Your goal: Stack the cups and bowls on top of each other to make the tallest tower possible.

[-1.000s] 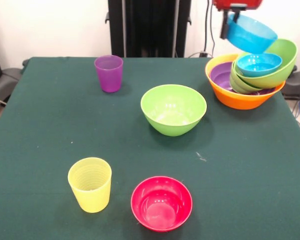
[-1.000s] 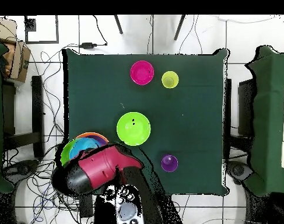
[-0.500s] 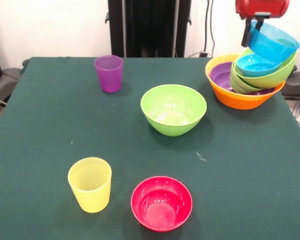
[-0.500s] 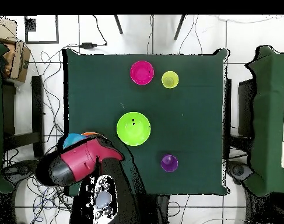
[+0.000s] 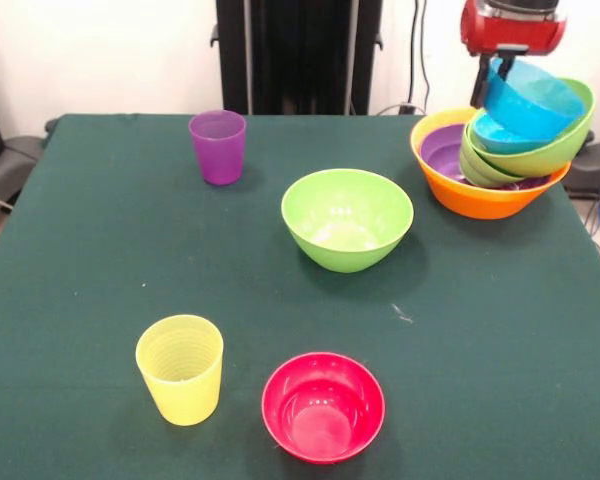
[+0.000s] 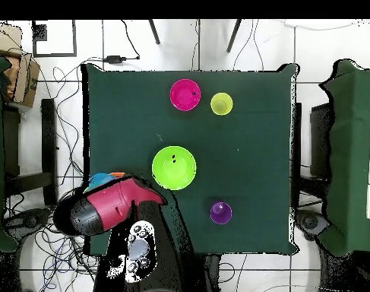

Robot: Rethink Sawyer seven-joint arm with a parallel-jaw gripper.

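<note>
Front and overhead views of a square desk [image 5: 100, 250] covered in dark green cloth, with a small pale mark on the cloth near the middle. Behind it in the front view stand a white wall and a black upright column [image 5: 298, 55]; from above, the floor is pale tile crossed by many loose cables [image 6: 66, 76], and green-covered furniture stands on both sides.

The tower [image 5: 500, 160] sits at one corner of the desk: a large orange bowl [image 5: 480, 200] holds a shallow purple bowl [image 5: 443, 150], two tilted lime green bowls [image 5: 540, 150] and a blue bowl [image 5: 500, 135]. The claw [image 5: 485, 75], below the red arm [image 6: 112, 209], grips the rim of a second blue bowl [image 5: 535, 95], which is tipped and rests in the top of the pile.

Standing apart on the cloth are a lime green bowl [image 5: 347, 218] near the centre, a pink-red bowl [image 5: 323, 405] and a ribbed yellow cup [image 5: 180, 368] near one edge, and a translucent purple cup [image 5: 218, 146] towards the opposite edge.
</note>
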